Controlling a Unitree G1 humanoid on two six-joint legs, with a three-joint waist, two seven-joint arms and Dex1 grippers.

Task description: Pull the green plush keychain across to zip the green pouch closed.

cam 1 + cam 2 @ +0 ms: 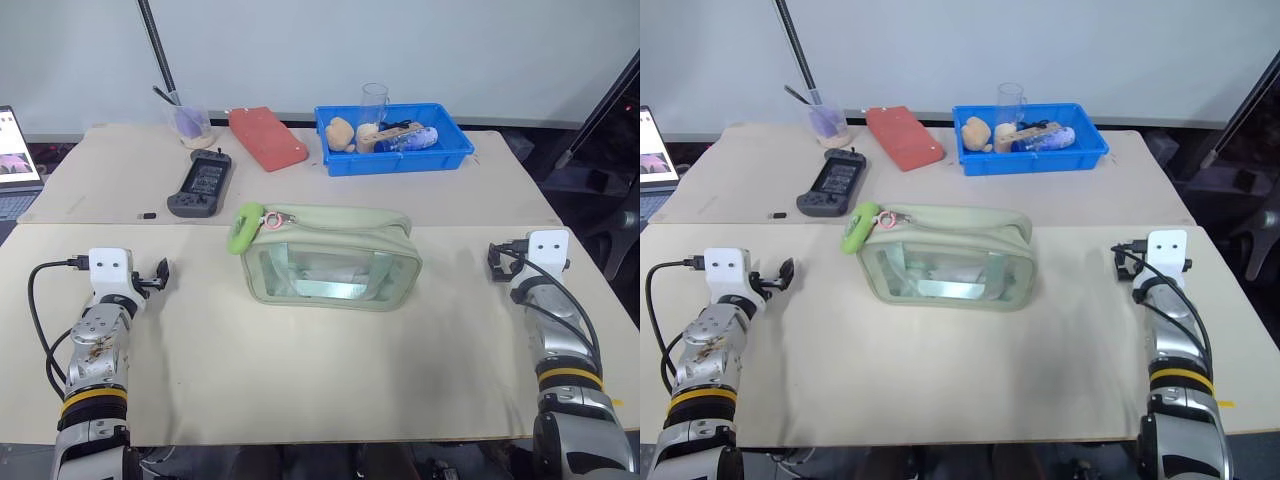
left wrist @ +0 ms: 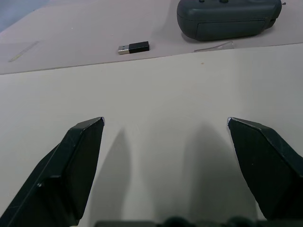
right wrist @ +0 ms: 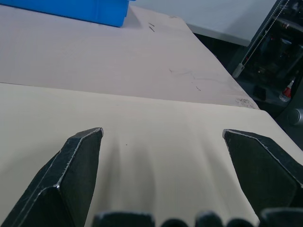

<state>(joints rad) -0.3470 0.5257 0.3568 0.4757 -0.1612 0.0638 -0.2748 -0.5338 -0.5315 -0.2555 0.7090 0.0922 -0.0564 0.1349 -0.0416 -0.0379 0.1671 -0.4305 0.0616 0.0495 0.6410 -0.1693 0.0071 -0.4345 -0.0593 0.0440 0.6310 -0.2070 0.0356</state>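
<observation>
- The pale sage-green rectangular fabric pouch (image 1: pixel 330 258) sits mid-table between the left gripper (image 1: pixel 158 275) and right gripper (image 1: pixel 494 262), well apart from both.
- Its long axis runs left-right.
- The lime-green fuzzy plush keychain (image 1: pixel 244 228) hangs at its left end.
- Both grippers are spread wide, holding nothing.

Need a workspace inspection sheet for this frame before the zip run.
Surface: beige table, two boards butted together.
Job's things: green pouch upright at centre; green plush keychain at its left end.
Clutter: handheld console, red case, blue bin with odds and a clear cup, cup of pens, USB dongle.
Grippers: left gripper and right gripper with jaws open, empty, flanking the pouch.
Cables: black leads on both wrists.
Surroundings: laptop far left, white wall.
</observation>
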